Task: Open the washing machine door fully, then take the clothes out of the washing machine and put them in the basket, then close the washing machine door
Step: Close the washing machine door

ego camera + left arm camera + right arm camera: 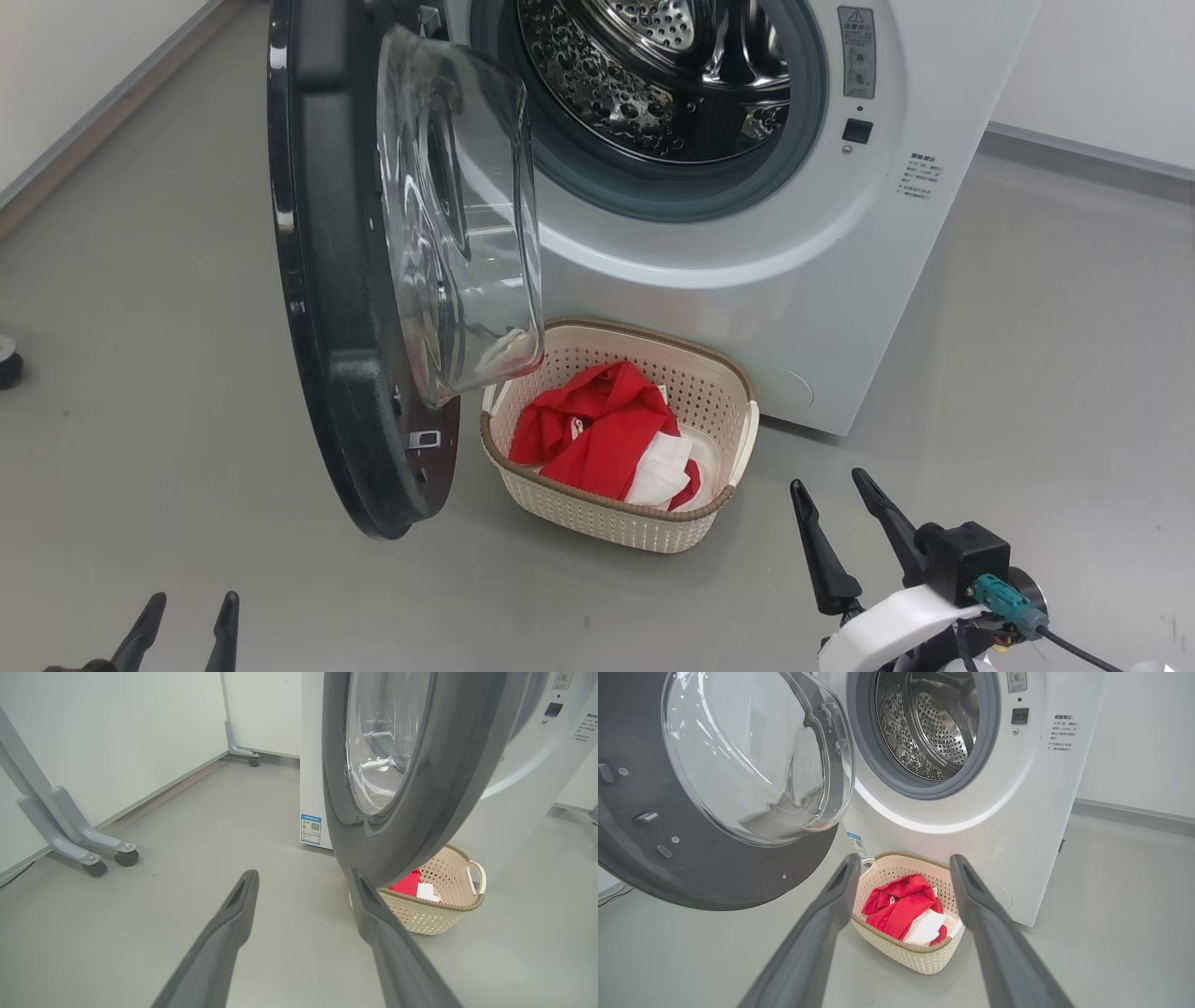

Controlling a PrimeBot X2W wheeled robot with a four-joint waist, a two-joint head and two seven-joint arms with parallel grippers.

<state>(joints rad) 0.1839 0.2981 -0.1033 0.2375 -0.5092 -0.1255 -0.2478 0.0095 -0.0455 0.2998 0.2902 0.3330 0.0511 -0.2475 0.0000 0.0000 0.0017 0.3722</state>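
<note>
Left gripper (191,602) sits low at the left, fingers spread, holding nothing, short of the washing machine door (317,280). The door stands swung out to the left of the opening, with its glass bowl overhanging the left rim of the basket (738,397) in the head view. The clothes (597,434) are in the basket, which is on the floor against the front of the washing machine (747,280). What shows of the drum (653,75) looks empty. Right gripper (828,481) is off to the right of the basket, also spread and empty. Remaining step looks like closing the door. Risks: the door's lower edge may clip the basket or snag fabric on the swing, and I can't tell the clearance. A fingertip push on the glossy rim could slip. A soft push may leave the latch unseated. The drum floor is hidden, so a leftover item is possible. Count: one door, one washer, one basket, two grippers, and one red-and-white heap whose separate garments I can't count.
</note>
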